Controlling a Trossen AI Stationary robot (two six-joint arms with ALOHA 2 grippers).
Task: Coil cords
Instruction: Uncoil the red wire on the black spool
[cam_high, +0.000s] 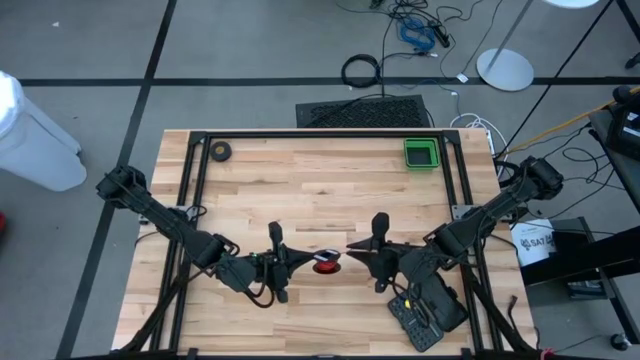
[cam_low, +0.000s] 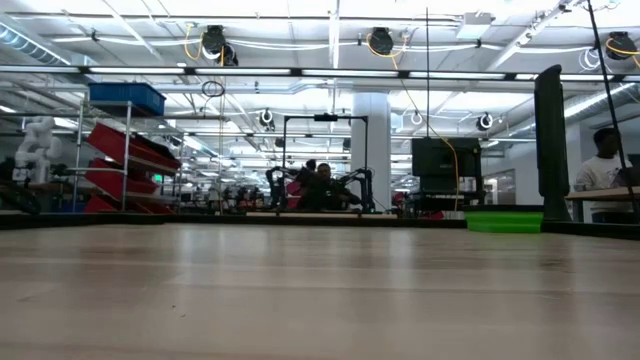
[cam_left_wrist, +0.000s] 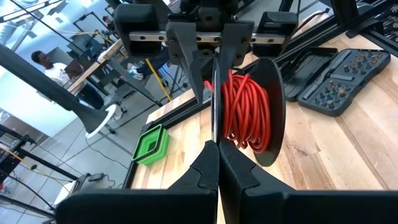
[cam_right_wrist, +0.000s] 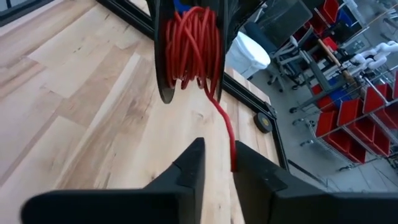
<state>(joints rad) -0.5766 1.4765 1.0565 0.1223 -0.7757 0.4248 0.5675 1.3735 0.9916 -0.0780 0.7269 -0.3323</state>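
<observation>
The cords are thin red wire (cam_left_wrist: 249, 112) wound on a dark spool (cam_high: 325, 265), held above the table's near middle. My left gripper (cam_high: 298, 262) is shut on the spool from the left. My right gripper (cam_high: 352, 250) faces it from the right, just short of the spool. A loose red strand (cam_right_wrist: 225, 127) hangs from the winding, and its end reaches into the gap between the right gripper's (cam_right_wrist: 219, 165) open fingers. I cannot tell whether the strand touches a finger. My left gripper (cam_left_wrist: 217, 163) pinches the rim of one thin dark spool flange (cam_left_wrist: 215, 134) between its two fingers. The fingers come nearly level from the table's left side. The spool stands on edge, lifted clear of the table, with the wound wire on the flange's far side.
A green tray (cam_high: 421, 153) sits at the far right and a small dark tape roll (cam_high: 220, 151) at the far left. A black tool case (cam_high: 425, 315) lies under the right arm near the front edge. Black frame rails (cam_high: 300, 133) border the table.
</observation>
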